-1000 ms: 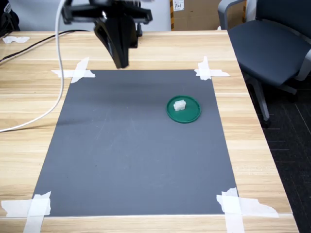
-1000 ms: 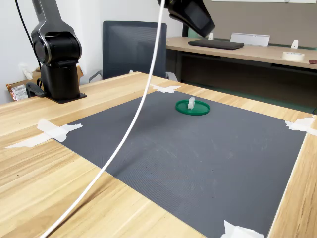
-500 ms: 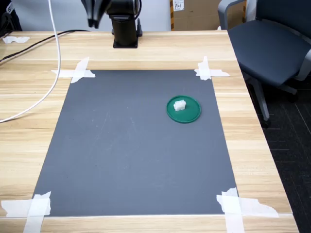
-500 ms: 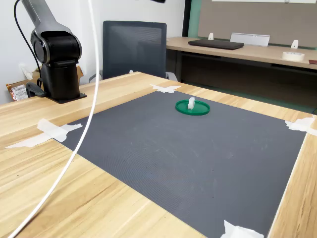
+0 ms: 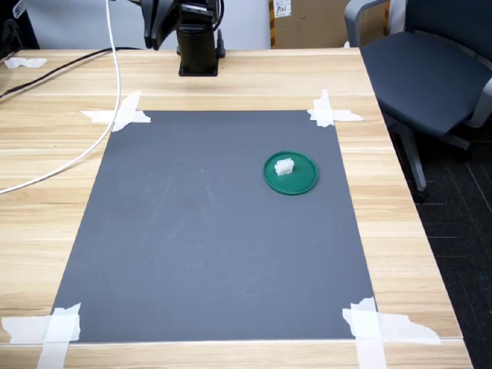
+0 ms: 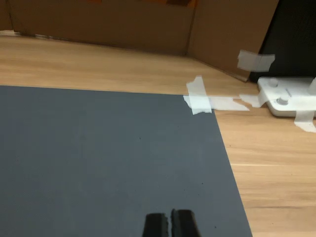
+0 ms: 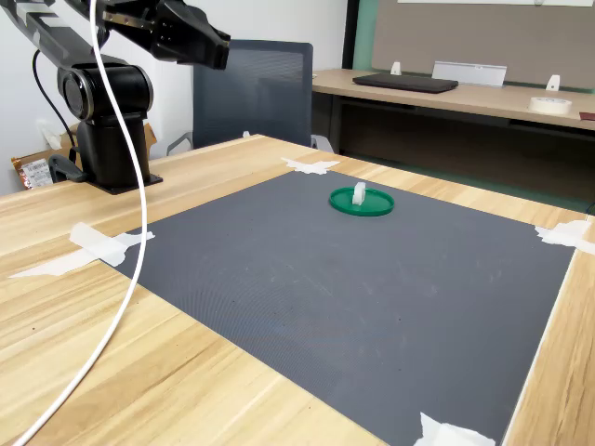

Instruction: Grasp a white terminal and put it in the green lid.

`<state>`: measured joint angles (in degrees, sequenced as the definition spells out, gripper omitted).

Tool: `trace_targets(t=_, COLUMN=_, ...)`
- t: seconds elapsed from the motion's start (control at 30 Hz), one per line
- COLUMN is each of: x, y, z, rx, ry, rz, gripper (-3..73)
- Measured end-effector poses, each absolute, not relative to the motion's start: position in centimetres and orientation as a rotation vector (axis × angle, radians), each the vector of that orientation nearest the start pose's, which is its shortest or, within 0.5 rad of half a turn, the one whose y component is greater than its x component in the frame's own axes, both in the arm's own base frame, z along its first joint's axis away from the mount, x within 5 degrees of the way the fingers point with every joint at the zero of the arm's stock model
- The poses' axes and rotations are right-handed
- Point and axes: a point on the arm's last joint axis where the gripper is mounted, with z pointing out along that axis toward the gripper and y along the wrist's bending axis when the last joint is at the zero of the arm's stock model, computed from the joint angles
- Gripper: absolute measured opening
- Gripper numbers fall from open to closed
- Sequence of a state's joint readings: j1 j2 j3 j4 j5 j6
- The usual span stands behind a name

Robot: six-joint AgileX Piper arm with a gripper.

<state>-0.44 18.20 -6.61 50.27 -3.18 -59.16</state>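
The arm has swung back over the last second, from above the mat's far edge to a folded pose over its own base, so the gripper point(image 7: 218, 46) now hangs high and well apart from the work. In the wrist view its fingertips point(image 6: 157, 224) sit pressed together with nothing between them. The white terminal point(image 5: 284, 165) rests inside the green lid point(image 5: 302, 183), on the half toward the first exterior view's left, so the placing looks done and this reads as a retreat. The terminal's long axis runs slightly diagonal in the first exterior view, toward the view's upper right; in the second exterior view it point(image 7: 359, 194) stands upright on the lid point(image 7: 376, 205), taller than wide
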Motion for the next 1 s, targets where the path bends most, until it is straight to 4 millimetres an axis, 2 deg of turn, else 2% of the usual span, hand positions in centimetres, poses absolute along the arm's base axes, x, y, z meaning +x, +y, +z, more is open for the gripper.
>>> trace_targets(t=0.4, x=6.7, y=-0.2, z=20.6, rx=-0.080, ry=1.603, rz=-0.112, gripper=-2.7)
trace_targets(t=1.0, x=5.9, y=-0.1, z=21.1, rx=-0.079, ry=1.514, rz=-0.111, gripper=-2.6)
